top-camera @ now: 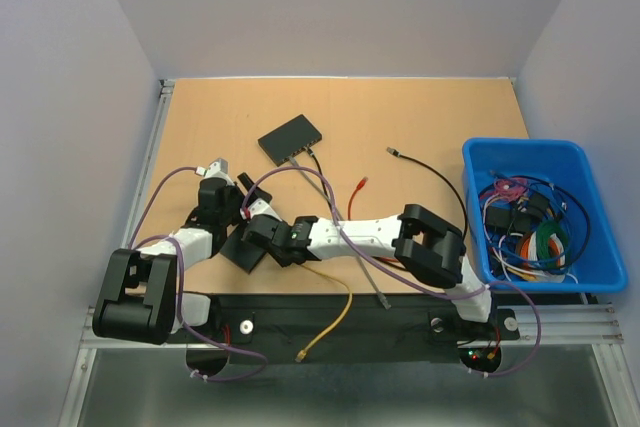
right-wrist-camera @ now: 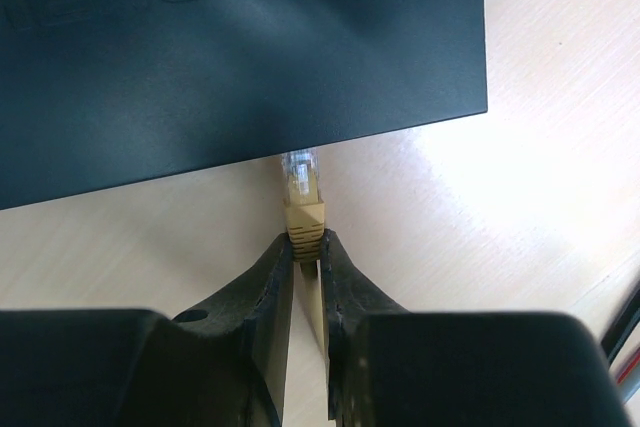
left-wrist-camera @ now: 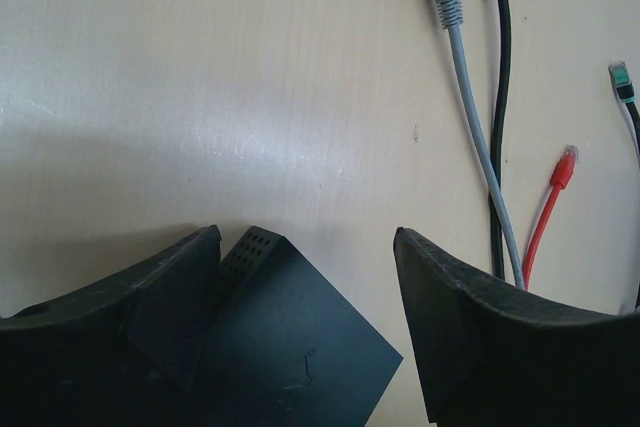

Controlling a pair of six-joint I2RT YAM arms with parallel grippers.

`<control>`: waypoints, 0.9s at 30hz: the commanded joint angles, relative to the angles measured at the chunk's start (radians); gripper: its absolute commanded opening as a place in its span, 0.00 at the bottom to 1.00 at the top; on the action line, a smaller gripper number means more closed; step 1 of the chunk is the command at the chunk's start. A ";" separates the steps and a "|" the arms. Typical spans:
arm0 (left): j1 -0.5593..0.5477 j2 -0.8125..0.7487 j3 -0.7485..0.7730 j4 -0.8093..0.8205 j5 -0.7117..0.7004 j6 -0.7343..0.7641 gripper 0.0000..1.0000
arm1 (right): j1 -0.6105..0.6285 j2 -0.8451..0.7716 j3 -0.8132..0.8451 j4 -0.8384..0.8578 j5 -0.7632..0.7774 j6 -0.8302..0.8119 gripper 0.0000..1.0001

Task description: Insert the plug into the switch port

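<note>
Clamped together on the yellow cable, my right claw grips it just behind the plug. The plug points straight ahead, and its clear tip meets the near edge of the black switch. That edge hides the ports, so I cannot tell whether the tip has entered one; most of the plug body shows outside.

My left claw has its jaws wide apart and straddles a corner of the same switch. One finger sits close beside the vented side and the other stands clear of it. I cannot tell whether either finger touches.

Under both claws lies the pale wood table, bright with glare beside the plug. Plain pale walls close it in on three sides.

Farther out, a second switch sits toward the back of the table. A grey cable and a black cable are plugged into it and run back toward me. A loose red cable lies just beside them. A blue bin full of tangled cables stands at the right edge, well apart from the work.
</note>
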 commanded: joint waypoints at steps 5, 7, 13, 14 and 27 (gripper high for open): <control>-0.035 0.011 -0.021 -0.063 0.085 -0.021 0.80 | -0.011 0.012 0.021 0.230 0.081 -0.031 0.01; -0.036 0.012 -0.021 -0.062 0.082 -0.024 0.80 | -0.011 0.000 0.004 0.260 0.078 -0.032 0.00; -0.038 0.000 -0.030 -0.057 0.070 -0.044 0.79 | -0.010 -0.042 -0.019 0.317 0.032 -0.047 0.00; -0.038 0.000 -0.030 -0.057 0.070 -0.044 0.79 | -0.010 -0.046 -0.019 0.323 0.017 -0.050 0.00; -0.038 0.002 -0.030 -0.051 0.065 -0.048 0.78 | 0.013 -0.050 -0.001 0.377 -0.066 -0.080 0.01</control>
